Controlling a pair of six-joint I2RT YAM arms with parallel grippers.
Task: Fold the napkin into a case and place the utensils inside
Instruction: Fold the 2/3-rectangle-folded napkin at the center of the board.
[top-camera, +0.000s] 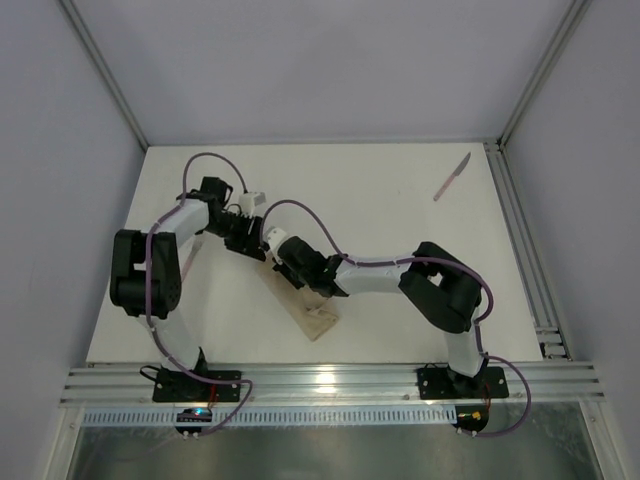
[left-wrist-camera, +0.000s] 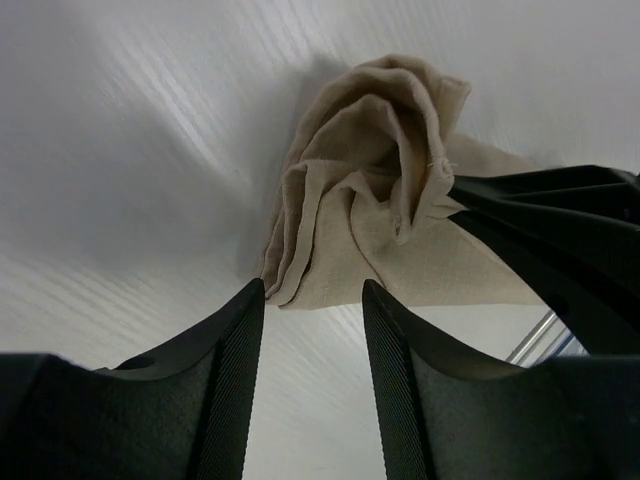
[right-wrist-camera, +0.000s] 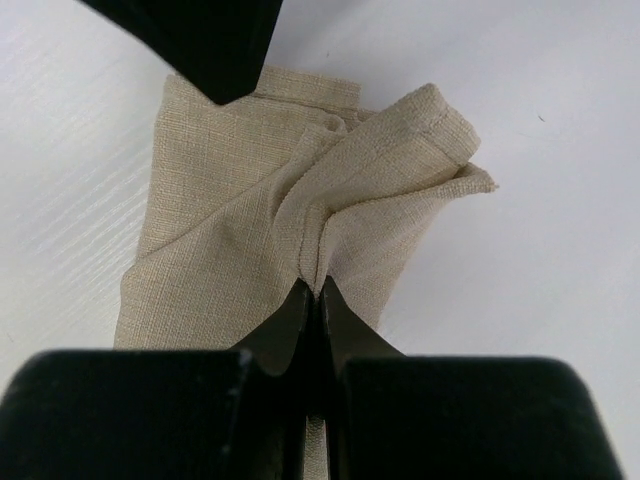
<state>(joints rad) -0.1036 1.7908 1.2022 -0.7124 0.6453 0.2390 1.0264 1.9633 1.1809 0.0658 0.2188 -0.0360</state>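
While the right jaws clamp a fold of the napkin (right-wrist-camera: 230, 220), the left jaws stand parted beside it.

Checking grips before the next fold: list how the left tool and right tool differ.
The left tool stands open, jaws apart; the right tool is shut. The right tool pinches a fold of the napkin; the left tool grips none of it. Both are black and face the napkin.
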